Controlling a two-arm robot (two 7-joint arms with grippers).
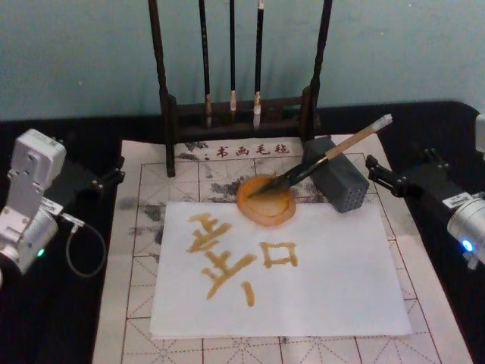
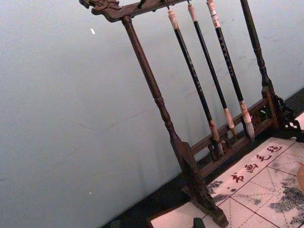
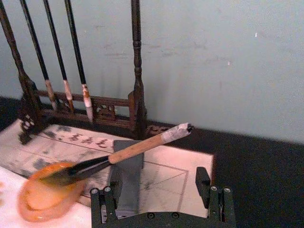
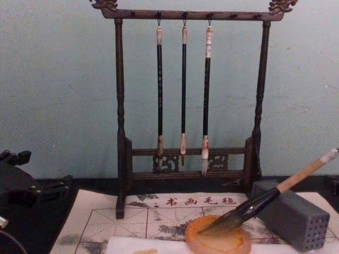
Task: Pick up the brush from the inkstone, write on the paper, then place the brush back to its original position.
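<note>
Brush [image 1: 333,152]: tuft in inkstone [image 1: 261,221], handle slants up far-right onto grey block [image 1: 342,188]. Right pincer [image 3: 153,189] released, empty; left pincer [image 1: 110,176] parked left.

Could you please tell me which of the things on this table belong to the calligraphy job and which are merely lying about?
Job: brush, tip in the inkstone; paper, with amber strokes; right gripper, open, near the grey block; left gripper, idle at the left.
Lying about: grey block; rack of three thin brushes; felt mat under the paper.
</note>
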